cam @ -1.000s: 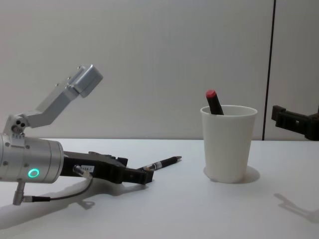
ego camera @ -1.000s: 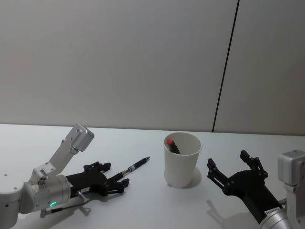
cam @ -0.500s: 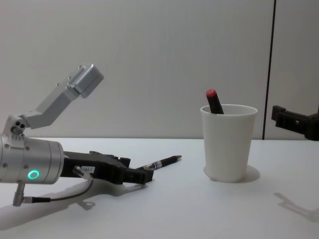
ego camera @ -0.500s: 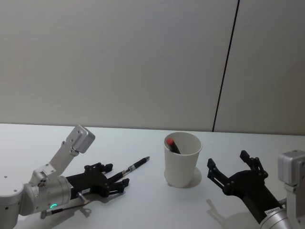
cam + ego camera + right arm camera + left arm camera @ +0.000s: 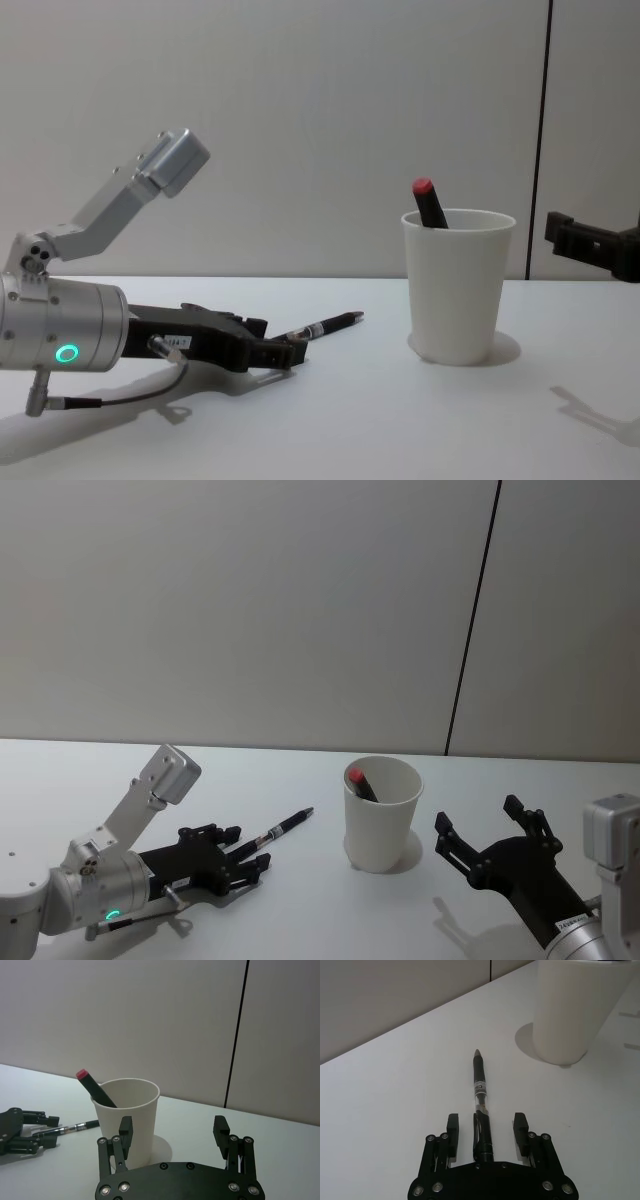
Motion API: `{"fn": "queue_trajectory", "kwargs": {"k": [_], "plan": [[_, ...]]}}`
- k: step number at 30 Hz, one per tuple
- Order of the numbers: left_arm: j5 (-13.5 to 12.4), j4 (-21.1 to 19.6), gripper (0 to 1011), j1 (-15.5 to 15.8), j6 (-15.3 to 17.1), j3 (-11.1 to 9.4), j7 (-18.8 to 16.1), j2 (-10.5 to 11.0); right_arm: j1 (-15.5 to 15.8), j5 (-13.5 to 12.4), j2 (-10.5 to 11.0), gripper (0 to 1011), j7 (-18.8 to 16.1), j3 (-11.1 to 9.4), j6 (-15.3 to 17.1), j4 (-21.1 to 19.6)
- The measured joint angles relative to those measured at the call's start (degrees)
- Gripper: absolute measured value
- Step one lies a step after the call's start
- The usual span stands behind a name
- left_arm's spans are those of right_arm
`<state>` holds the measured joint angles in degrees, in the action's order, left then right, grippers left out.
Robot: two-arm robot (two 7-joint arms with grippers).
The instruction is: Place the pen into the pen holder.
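Head view: the pen (image 5: pixel 285 827) is laid flat on the white counter (image 5: pixel 300 915), near the pen holder (image 5: pixel 381 825), on its left side. A red-topped marker (image 5: pixel 360 782) is leaned inside the holder. The left gripper (image 5: pixel 246 851) is held low at the pen's back end. The right gripper (image 5: pixel 478 818) is spread wide on the holder's right side, and nothing is held in it.

Left wrist view: the left gripper's fingers (image 5: pixel 451 1125) are opened, and the pen's back end is set between them. A gap is seen on each side, so the pen is not squeezed.

Right wrist view: the holder (image 5: pixel 131 1110) is seen just past the wide-open right gripper.

Chest view: the pen's tip is pointed toward the holder, apart from it.
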<state>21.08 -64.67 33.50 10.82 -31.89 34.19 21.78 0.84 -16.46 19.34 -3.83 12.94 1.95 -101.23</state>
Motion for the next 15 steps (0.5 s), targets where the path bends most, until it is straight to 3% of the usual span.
{"fn": "queue_trajectory", "kwargs": {"k": [15], "plan": [[0.3, 0.1, 590, -0.2, -0.5, 0.3, 0.3, -0.1, 0.0, 0.0, 0.0, 1001, 0.0, 0.0, 0.0, 0.0]]}}
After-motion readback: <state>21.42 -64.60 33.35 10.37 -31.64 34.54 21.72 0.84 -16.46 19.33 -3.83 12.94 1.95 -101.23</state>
